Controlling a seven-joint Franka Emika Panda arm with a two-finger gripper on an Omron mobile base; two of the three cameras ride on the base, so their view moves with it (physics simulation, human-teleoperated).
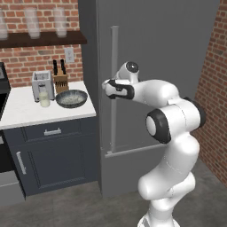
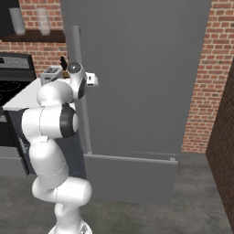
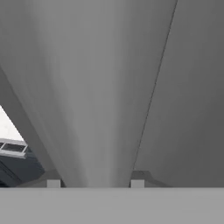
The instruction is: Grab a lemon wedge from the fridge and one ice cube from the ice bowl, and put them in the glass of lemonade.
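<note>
Left base view shows the fridge shut, a tall dark grey cabinet with its long pale bar handle upright at the door's left edge. My gripper is at that bar, and in the hand view my fingertips stand one on each side of the handle, jaws closed on it. On the white counter sit the ice bowl, pale inside, and the glass of lemonade just before the toaster

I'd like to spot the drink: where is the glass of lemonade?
In the left base view, the glass of lemonade stands on the counter, before the toaster, left of the ice bowl.
</note>
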